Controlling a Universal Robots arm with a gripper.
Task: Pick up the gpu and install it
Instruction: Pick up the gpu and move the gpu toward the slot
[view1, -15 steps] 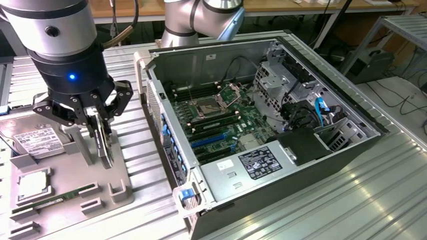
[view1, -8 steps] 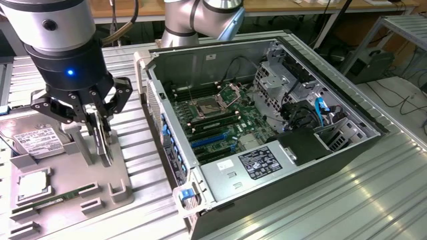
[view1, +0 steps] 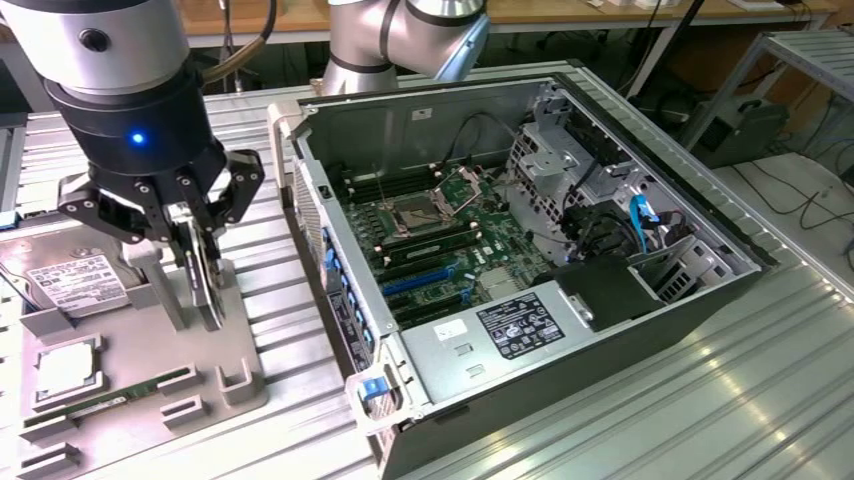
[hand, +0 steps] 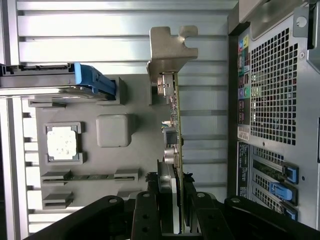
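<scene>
The jaws of the gripper (view1: 198, 235) pinched the gpu (view1: 210, 285) by its flat sides at one end. The card hung on edge beneath them. In the wrist view, the gripper (hand: 175, 187) clamped the gpu (hand: 176, 115) with its silvery bracket (hand: 170, 47) at the far end. The card was over the grey fixture tray (view1: 134, 350), at nine o'clock from the open computer case (view1: 400, 130) in the exterior view. I could not tell whether its lower end touched the tray. On the tray, a labelled hard drive (view1: 74, 285) lay at eight o'clock from the gripper. A processor chip (view1: 67, 370) and a green memory stick (view1: 120, 400) sat toward seven o'clock. Tray and case rested on the ribbed metal table (view1: 694, 400).
</scene>
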